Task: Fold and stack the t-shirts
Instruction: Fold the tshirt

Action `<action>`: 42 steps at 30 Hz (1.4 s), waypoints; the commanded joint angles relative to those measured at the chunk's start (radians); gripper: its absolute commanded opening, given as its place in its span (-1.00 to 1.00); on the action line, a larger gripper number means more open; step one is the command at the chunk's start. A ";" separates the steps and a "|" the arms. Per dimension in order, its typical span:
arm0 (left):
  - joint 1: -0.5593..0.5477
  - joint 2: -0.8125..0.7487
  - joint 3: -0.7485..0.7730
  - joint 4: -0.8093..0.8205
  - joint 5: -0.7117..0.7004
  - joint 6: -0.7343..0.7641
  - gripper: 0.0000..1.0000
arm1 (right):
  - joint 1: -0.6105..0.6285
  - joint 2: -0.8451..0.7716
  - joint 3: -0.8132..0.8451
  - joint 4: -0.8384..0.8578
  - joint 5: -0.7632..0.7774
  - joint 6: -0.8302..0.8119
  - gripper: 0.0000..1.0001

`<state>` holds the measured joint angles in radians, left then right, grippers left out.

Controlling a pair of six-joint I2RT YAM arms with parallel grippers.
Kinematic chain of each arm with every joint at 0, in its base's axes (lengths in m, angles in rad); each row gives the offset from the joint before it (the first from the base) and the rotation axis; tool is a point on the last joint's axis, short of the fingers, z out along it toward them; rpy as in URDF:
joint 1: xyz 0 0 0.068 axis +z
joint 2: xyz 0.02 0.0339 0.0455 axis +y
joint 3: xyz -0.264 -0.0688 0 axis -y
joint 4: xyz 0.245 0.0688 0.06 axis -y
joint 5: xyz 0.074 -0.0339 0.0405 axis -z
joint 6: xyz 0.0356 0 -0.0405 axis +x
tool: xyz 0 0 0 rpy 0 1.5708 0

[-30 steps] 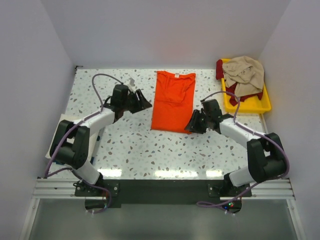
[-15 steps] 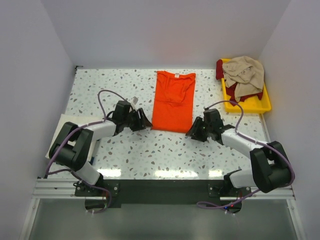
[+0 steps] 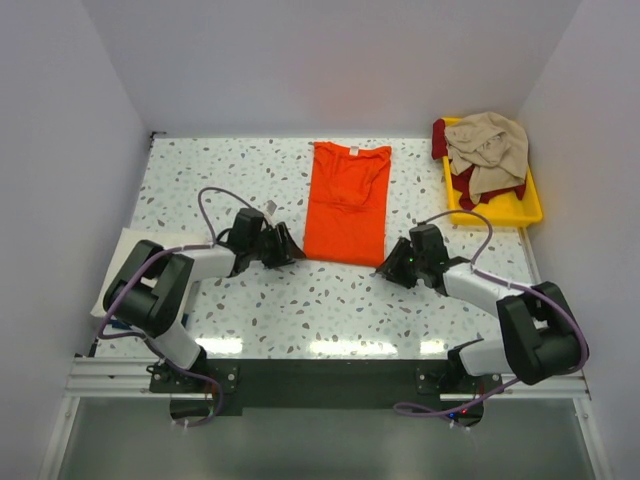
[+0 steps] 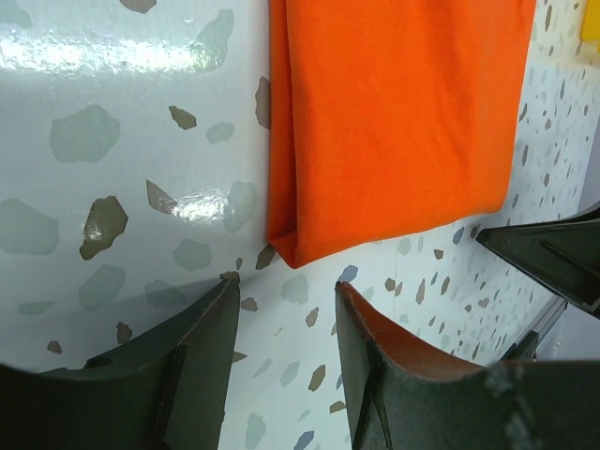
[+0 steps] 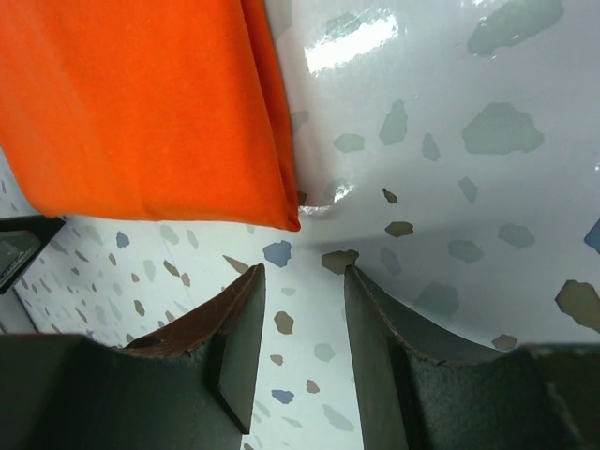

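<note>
A: Since a second ago both arms have slid in and down to the near hem; the left gripper (image 3: 283, 248) now sits at the near-left corner of the bright orange soft cloth t-shirt (image 3: 347, 205), the right gripper (image 3: 385, 268) at its near-right corner.

B: Fingers?

A: Both spread and empty; each gap faces its corner, just short of the cloth; the shirt lies flat mid-table, sleeves folded in.

B: Then a hem pinch looks next; the beige t-shirt (image 3: 490, 145) waits heaped in the yellow plastic tray (image 3: 530, 212).
</note>
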<state>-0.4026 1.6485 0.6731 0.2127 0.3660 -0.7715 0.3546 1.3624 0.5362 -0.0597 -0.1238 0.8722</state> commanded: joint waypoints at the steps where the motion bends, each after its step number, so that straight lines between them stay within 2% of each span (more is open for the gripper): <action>1: -0.015 -0.013 -0.021 0.057 -0.030 -0.021 0.01 | -0.012 -0.025 -0.022 0.079 0.055 0.039 -0.14; 16: -0.030 0.025 -0.056 0.149 -0.082 -0.078 -0.03 | -0.057 -0.029 -0.105 0.224 0.043 0.111 -0.22; 32: -0.038 0.094 -0.060 0.206 -0.064 -0.106 -0.15 | -0.059 0.073 -0.119 0.340 0.012 0.157 -0.27; 39: -0.051 0.109 -0.049 0.211 -0.056 -0.114 -0.26 | -0.059 0.098 -0.113 0.356 0.001 0.156 -0.42; 42: -0.058 0.105 -0.049 0.211 -0.056 -0.118 -0.36 | -0.060 0.098 -0.110 0.354 -0.002 0.151 -0.51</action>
<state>-0.4438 1.7321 0.6304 0.4576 0.3183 -0.8848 0.2996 1.4418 0.4347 0.2859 -0.1310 1.0313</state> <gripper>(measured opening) 0.332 0.259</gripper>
